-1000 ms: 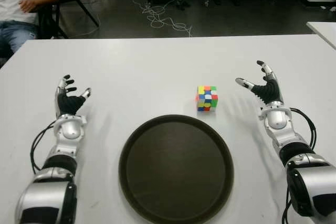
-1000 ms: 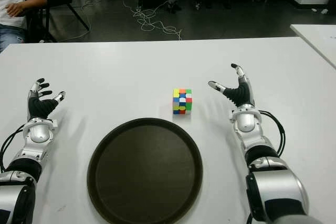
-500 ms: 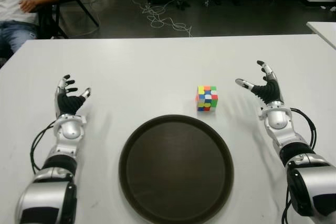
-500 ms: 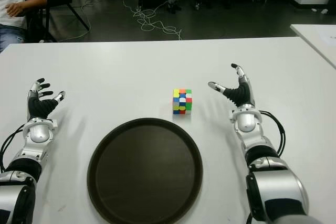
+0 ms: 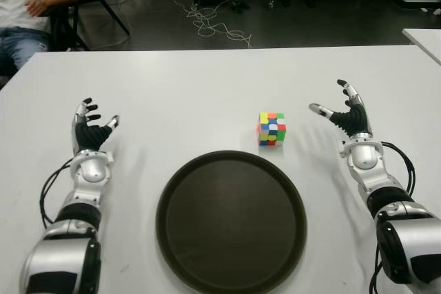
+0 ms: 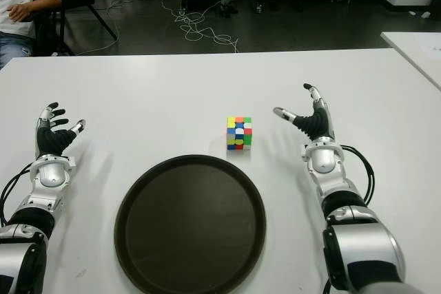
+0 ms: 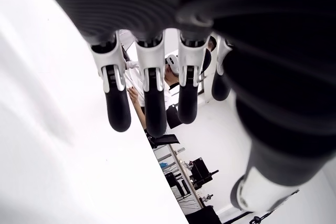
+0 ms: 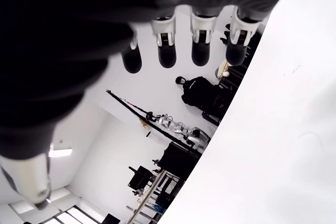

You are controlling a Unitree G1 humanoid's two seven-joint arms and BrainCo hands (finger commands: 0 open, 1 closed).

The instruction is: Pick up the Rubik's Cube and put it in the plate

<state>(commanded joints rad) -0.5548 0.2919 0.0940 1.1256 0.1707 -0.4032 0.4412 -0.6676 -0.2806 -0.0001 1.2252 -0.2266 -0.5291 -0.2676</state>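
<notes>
A Rubik's Cube (image 5: 271,129) with mixed colours stands on the white table (image 5: 207,87), just beyond the far right rim of a round dark plate (image 5: 231,222). My right hand (image 5: 343,113) is to the right of the cube, a short gap away, fingers spread and holding nothing. My left hand (image 5: 89,129) shows far to the left of the plate, fingers also spread and empty. Both wrist views show straightened fingertips (image 7: 118,111), the table and the room beyond.
A person (image 5: 27,5) sits on a chair beyond the table's far left corner. Cables (image 5: 213,25) lie on the dark floor behind the table. Another white table's corner (image 5: 424,36) shows at the right edge.
</notes>
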